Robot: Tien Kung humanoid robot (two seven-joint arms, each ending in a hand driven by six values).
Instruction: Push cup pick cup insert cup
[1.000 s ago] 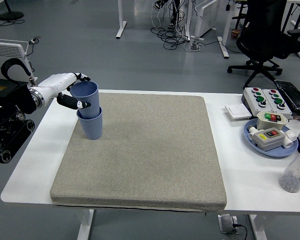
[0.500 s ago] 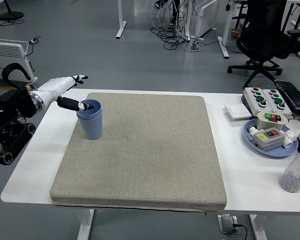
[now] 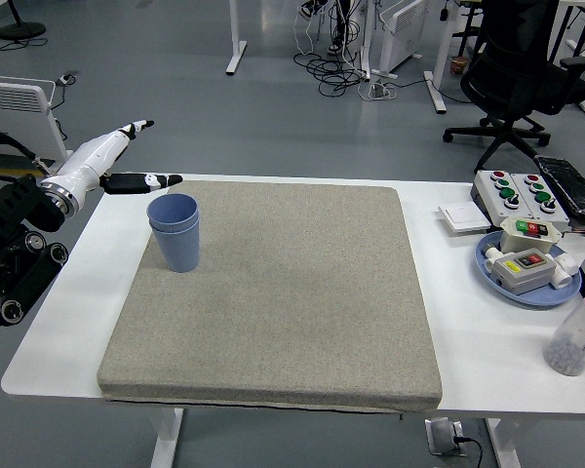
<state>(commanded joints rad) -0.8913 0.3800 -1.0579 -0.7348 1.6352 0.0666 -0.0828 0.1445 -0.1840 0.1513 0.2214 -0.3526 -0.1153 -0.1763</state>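
The left hand [image 3: 117, 161] has lifted away from the nested cups [image 3: 175, 231] — fingers spread, holding nothing. The cups stand upright near the far-left corner of the grey mat [image 3: 273, 292] on the counter [image 3: 63, 331]. A careless retreat could clip the rim — tipping the stack.

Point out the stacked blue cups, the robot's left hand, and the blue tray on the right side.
stacked blue cups [image 3: 177, 239], head view, on the outer cup's side wall
left hand [image 3: 107, 164], head view, middle of the open hand
blue tray [image 3: 556, 294], head view, on its near rim
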